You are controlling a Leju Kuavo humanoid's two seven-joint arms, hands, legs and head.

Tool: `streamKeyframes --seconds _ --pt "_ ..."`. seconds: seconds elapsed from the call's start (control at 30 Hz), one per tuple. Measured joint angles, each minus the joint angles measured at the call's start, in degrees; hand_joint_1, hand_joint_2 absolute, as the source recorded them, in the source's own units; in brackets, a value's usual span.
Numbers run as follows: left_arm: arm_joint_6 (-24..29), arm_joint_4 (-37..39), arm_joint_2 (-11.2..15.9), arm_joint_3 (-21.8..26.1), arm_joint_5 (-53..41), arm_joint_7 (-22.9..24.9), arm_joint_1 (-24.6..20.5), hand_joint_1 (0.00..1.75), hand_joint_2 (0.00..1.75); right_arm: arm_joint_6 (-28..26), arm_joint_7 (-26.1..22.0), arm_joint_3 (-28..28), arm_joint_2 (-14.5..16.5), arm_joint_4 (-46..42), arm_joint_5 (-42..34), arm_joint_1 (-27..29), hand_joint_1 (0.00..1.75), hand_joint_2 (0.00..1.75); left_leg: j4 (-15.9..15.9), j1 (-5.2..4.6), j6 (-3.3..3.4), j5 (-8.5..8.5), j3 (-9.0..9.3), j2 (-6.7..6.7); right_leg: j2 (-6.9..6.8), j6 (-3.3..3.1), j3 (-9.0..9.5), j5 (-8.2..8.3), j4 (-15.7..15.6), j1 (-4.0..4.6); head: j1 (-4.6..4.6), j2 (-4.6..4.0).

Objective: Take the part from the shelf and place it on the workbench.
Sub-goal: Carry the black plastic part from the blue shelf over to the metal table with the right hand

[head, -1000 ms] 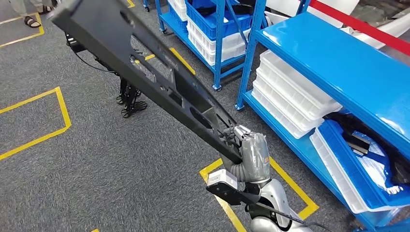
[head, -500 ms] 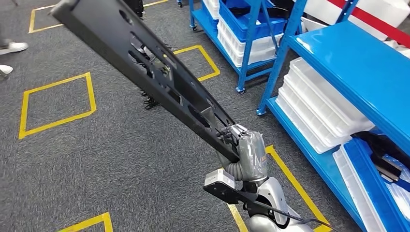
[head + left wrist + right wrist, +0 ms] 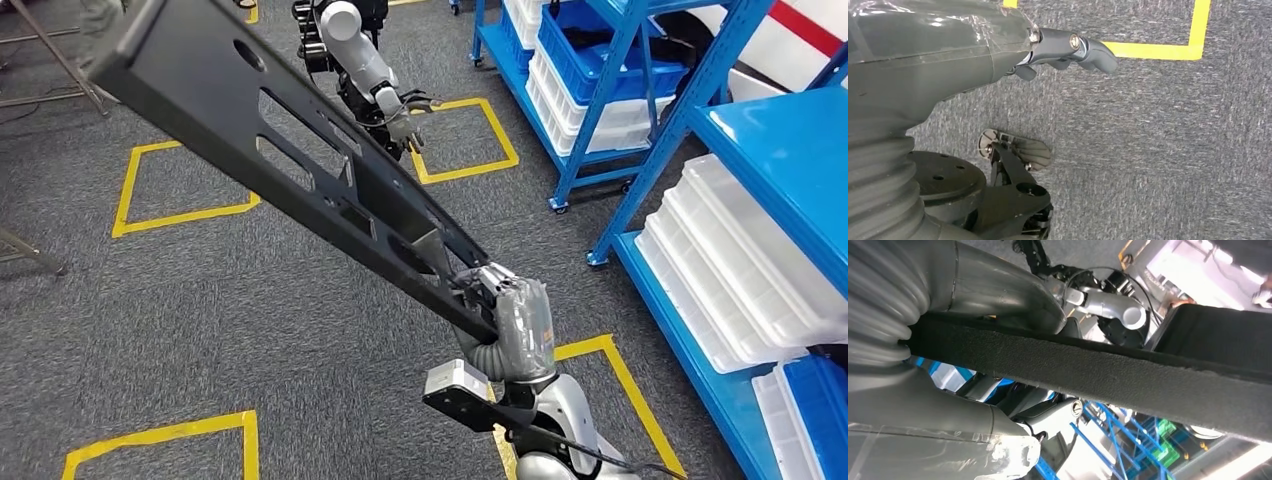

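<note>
A long black metal part (image 3: 300, 170) with cut-out slots slants from the picture's middle up toward the upper left, above the grey carpet. My right hand (image 3: 510, 320) grips its near end. In the right wrist view the part (image 3: 1128, 375) crosses as a dark bar, with the thumb and fingers of my right hand (image 3: 948, 290) closed around it. My left hand (image 3: 948, 45) hangs above the carpet and holds nothing; its dark fingers (image 3: 1083, 47) lie loosely apart.
Blue shelving (image 3: 640, 110) with stacked white trays (image 3: 740, 270) and blue bins (image 3: 600, 60) runs along the right. Another humanoid robot (image 3: 350, 40) stands ahead beyond the part. Yellow tape squares (image 3: 180, 215) mark the carpet. A stand's metal leg (image 3: 30, 255) reaches in at the left.
The camera has turned left: shelves slid toward the right edge and the other robot came into view. The part stays in my right hand at the same slant.
</note>
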Motion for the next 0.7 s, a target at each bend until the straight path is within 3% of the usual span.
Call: streamKeyframes --seconds 0.03,0.1,0.17,0.23,0.27,0.3,0.37,0.43,0.5,0.57,0.63,0.7 --pt "0.0 0.0 0.1 0.0 0.0 0.0 0.0 0.00 1.75 0.0 0.0 0.0 0.1 0.0 -0.1 0.0 1.75 1.75 0.0 0.08 -0.25 0.01 -0.09 -0.38 -0.50 -0.37 0.02 0.07 0.0 0.00 -0.03 0.00" --pt "0.0 0.0 0.3 0.0 0.0 0.0 0.0 0.00 1.75 0.0 -0.2 0.0 0.3 0.0 -0.2 0.0 1.75 1.75 1.0 0.05 -0.83 -0.63 -0.43 0.82 -1.52 -0.99 0.32 0.22 -0.4 -0.04 -0.25 0.00" --pt "0.0 0.0 0.4 0.0 0.0 0.0 -0.1 0.00 1.75 0.0 -0.3 0.0 0.4 0.0 -0.4 0.0 1.75 1.75 5.9 0.00 -1.42 -3.16 -2.68 3.67 -2.79 -1.42 0.64 0.19 -0.6 -0.05 -0.65 0.00" --pt "0.0 0.0 0.4 0.0 0.0 0.1 -0.2 0.00 1.75 0.0 -0.6 0.0 0.5 0.0 -0.8 0.1 1.75 1.75 13.1 0.20 -1.81 -6.00 -6.46 5.31 -4.20 -1.70 0.82 -0.07 -0.6 0.14 -0.87 0.00" --pt "0.0 0.0 0.4 0.0 0.0 0.2 -0.1 0.00 1.75 0.0 -0.8 0.0 0.5 0.0 -1.1 0.1 1.75 1.75 15.2 0.29 -1.85 -6.36 -7.67 5.58 -4.87 -1.76 0.93 -0.22 -0.6 0.20 -0.89 0.00" --pt "0.1 0.0 0.4 0.0 0.0 0.3 0.0 0.00 1.75 0.0 -1.0 0.0 0.5 0.0 -1.4 0.0 1.75 1.75 15.4 0.34 -1.79 -5.71 -7.90 5.72 -5.51 -1.76 1.10 -0.40 -0.6 0.23 -0.90 0.00" --pt "0.2 0.0 0.4 0.0 0.0 0.4 0.2 0.00 1.75 0.0 -1.4 0.0 0.6 0.0 -2.0 -0.1 1.75 1.75 9.4 0.25 -1.33 -1.88 -5.08 6.51 -6.70 -1.60 1.70 -0.87 -0.6 0.24 -0.91 0.00" --pt "0.2 0.0 0.4 0.0 0.0 0.5 0.1 0.00 1.75 0.0 -1.6 0.0 0.6 0.0 -2.2 -0.4 1.75 1.75 2.3 -0.34 -0.63 0.76 -1.77 8.46 -7.77 -1.20 2.33 -1.38 -0.7 0.36 -0.90 0.00" --pt "0.3 0.0 0.4 0.0 0.0 0.5 0.2 0.00 1.75 0.0 -1.6 0.0 0.7 0.0 -2.4 -0.6 1.75 1.75 0.2 -0.94 -0.14 0.89 -1.01 9.18 -8.67 -0.77 2.69 -1.64 -1.0 0.49 -0.89 0.00" --pt "0.3 0.0 0.4 0.0 0.0 0.5 0.4 0.00 1.75 0.0 -1.6 0.0 0.8 0.0 -2.5 -0.9 1.75 1.75 -0.5 -0.88 0.36 1.10 -0.83 8.07 -9.06 -0.27 3.20 -1.92 -1.3 0.46 -0.85 0.00" --pt "0.4 0.0 0.4 0.0 0.1 0.4 0.5 0.00 1.75 0.0 -1.7 0.0 0.8 0.0 -2.5 -1.2 1.75 1.75 -1.5 -0.54 1.04 1.40 -0.13 7.11 -6.93 0.08 2.82 -3.30 0.4 0.35 -0.69 0.00" --pt "0.4 0.0 0.4 0.0 0.0 0.4 0.4 0.00 1.75 0.0 -1.9 0.0 0.8 0.1 -2.6 -1.2 1.75 1.75 -2.0 -0.41 1.60 1.46 0.32 6.22 -4.11 0.12 -0.27 -6.15 6.4 0.26 -0.42 0.00"
